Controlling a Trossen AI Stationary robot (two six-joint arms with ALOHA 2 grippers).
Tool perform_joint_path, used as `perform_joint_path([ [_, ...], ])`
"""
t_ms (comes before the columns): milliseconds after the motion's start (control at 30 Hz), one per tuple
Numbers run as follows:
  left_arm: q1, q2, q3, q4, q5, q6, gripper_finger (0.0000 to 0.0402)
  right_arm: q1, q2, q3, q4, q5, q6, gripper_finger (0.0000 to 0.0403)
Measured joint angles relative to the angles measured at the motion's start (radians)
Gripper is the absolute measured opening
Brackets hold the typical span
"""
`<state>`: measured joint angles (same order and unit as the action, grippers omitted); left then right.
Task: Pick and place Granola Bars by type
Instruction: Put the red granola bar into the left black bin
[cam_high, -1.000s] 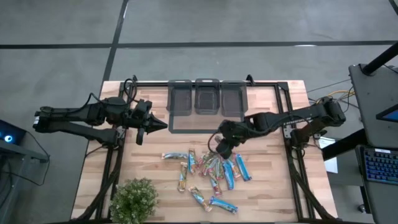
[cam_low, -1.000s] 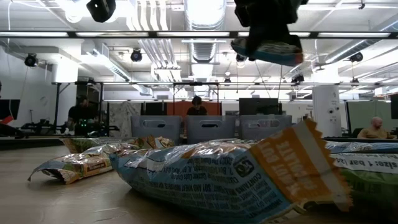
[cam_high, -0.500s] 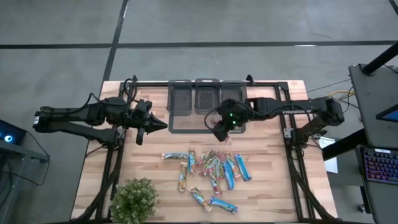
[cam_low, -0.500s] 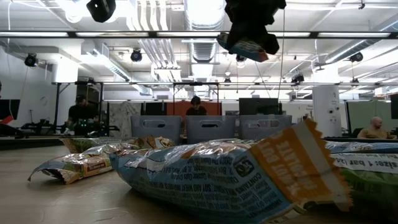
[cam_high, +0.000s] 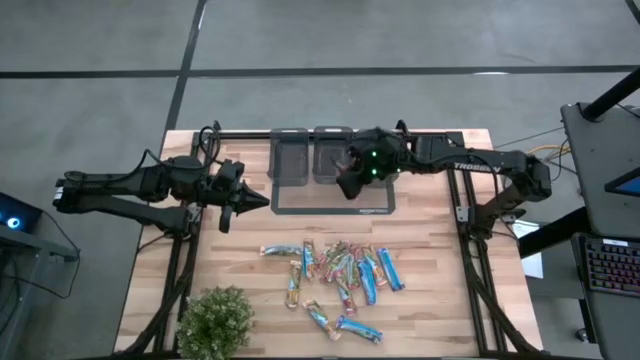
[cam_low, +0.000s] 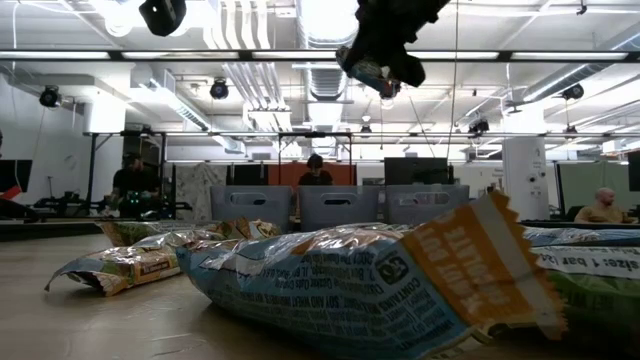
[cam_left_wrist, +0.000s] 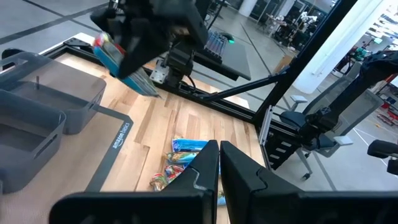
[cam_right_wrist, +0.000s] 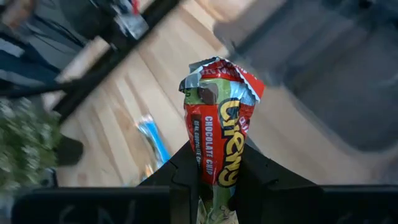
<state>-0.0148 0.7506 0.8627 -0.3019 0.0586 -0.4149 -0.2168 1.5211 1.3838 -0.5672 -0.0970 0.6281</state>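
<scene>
Wooden bench (cam_high: 240, 270) carries the loose granola bars (cam_high: 345, 275) clustered near its front. Above the grey bins (cam_high: 330, 160) at the back, the right gripper (cam_high: 350, 178) pinches one red-and-green bar (cam_right_wrist: 217, 140) upright. At the left side, the left gripper (cam_high: 262, 200) hovers, fingers closed on nothing.
</scene>
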Motion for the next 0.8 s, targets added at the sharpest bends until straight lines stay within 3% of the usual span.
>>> perform_joint_path([
  [467,0.0,0.0,0.0,0.0,0.0,0.0,0.0,-0.112,0.004,0.0,0.143,-0.072,-0.008,0.0059],
  [800,0.0,0.0,0.0,0.0,-0.006,0.0,0.0,-0.124,0.005,0.0,0.307,-0.097,-0.011,0.0059],
])
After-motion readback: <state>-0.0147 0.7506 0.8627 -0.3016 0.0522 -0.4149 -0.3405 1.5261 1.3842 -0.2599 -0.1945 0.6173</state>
